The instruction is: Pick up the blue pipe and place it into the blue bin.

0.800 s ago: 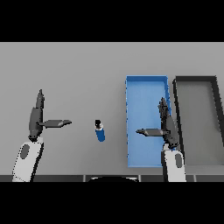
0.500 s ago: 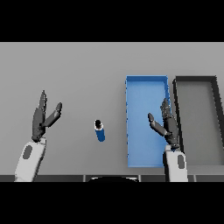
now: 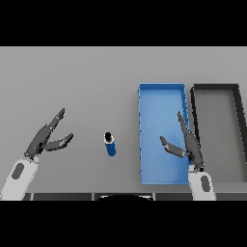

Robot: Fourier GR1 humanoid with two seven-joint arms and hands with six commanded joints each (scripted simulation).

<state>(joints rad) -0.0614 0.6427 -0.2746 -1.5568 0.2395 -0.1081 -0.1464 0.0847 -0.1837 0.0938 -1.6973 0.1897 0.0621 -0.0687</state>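
Observation:
The blue pipe [image 3: 110, 144] is a short cylinder with a dark top end, lying on the grey table near the front middle. The blue bin [image 3: 161, 96] stands to its right, a long open rectangle with nothing inside. My left hand [image 3: 46, 137] hovers open to the left of the pipe, fingers straight and pointing up-right, well apart from it. My right hand [image 3: 187, 143] is open over the bin's right front part, fingers straight and thumb spread toward the left.
A dark grey bin [image 3: 236, 96] stands right beside the blue bin, at the table's right edge. The table's front edge runs just below both forearms.
The left hand has tilted, its fingers swinging rightward toward the pipe. The right hand has turned slightly, its thumb now less spread. The pipe has not moved.

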